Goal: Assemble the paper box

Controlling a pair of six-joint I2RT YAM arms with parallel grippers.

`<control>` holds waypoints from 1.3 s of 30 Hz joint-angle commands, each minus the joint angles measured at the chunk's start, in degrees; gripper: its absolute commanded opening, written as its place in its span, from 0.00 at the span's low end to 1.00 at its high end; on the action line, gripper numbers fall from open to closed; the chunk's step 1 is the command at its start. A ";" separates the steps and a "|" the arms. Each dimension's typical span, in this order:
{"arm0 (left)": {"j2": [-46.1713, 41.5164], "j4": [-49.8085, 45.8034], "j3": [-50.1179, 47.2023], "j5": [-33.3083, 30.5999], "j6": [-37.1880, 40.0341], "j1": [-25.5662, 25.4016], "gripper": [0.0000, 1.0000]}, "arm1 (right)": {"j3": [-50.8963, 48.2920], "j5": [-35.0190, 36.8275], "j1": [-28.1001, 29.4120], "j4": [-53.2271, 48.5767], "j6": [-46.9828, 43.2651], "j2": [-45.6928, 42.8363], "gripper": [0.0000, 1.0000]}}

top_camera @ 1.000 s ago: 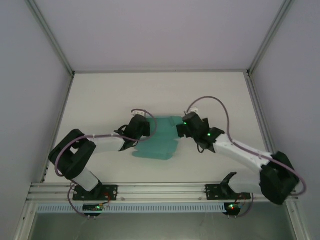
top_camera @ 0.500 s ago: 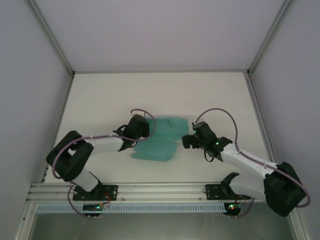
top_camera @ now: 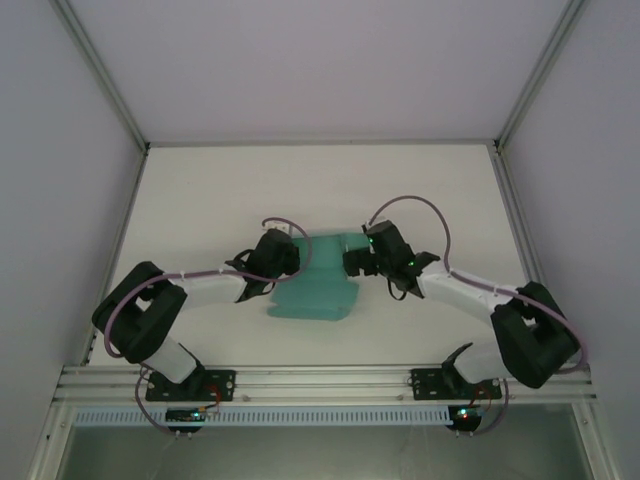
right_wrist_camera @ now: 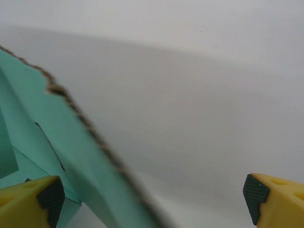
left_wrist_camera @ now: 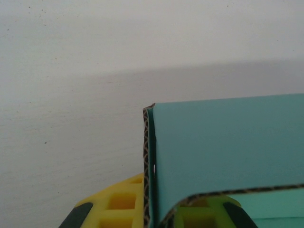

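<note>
**A:** Item one, description and location?

**B:** Teal, thin corrugated-card paper box (top_camera: 312,292), partly folded, not closed up. It lies on the white matt surface (top_camera: 200,200), about mid-width and nearer the arm bases than the far wall. The near part lies flat. The far flaps look raised, but the top view does not show the exact fold.

**A:** Item two?

**B:** Left claw (top_camera: 288,262), with yellow fingers (left_wrist_camera: 114,209), set at the left side of the paper box (left_wrist_camera: 228,152). State: closed, gripping the card. In the left wrist view the brown fluted cut edge runs straight up from between the two fingers of the claw (left_wrist_camera: 152,213). A teal panel spreads to the right of that edge, with bare surface (left_wrist_camera: 71,71) behind it.

**A:** Item three?

**B:** Right claw (top_camera: 352,262), at the far right corner of the paper box. Its fingers are yellow with dark pads (right_wrist_camera: 47,195). State: jaws spread wide, nothing held. In the right wrist view a teal flap (right_wrist_camera: 42,142) with a ragged brown edge slants down from the upper left into the gap of the claw (right_wrist_camera: 153,197), near the left-hand finger. Whether it touches that finger cannot be told. The other finger stands well apart over bare surface (right_wrist_camera: 199,95).

**A:** Surroundings?

**B:** Pale enclosure walls (top_camera: 60,200), metal frame rail (top_camera: 330,378) along the near edge, purple cables (top_camera: 420,200) on both arms.
</note>
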 commanded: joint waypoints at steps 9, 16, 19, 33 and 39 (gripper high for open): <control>-0.22 -0.98 0.39 1.98 -1.39 -0.06 0.00 | 5.79 13.93 6.81 2.63 1.84 10.08 0.99; -0.49 -1.43 -0.19 -1.07 -1.78 -0.10 0.00 | 2.91 13.89 7.01 -4.83 2.01 0.94 0.99; -0.71 -1.10 -0.34 -2.11 -0.83 -0.09 0.00 | 0.13 8.51 6.68 -10.19 -0.64 -7.02 0.99; -1.15 3.48 -2.56 -0.91 3.13 -0.04 0.00 | -8.25 -26.01 -22.83 -16.02 -3.75 -34.02 0.83; -0.81 7.23 -4.05 -0.83 5.62 -0.06 0.00 | -6.29 -38.77 -25.98 -9.51 -9.74 -20.75 0.72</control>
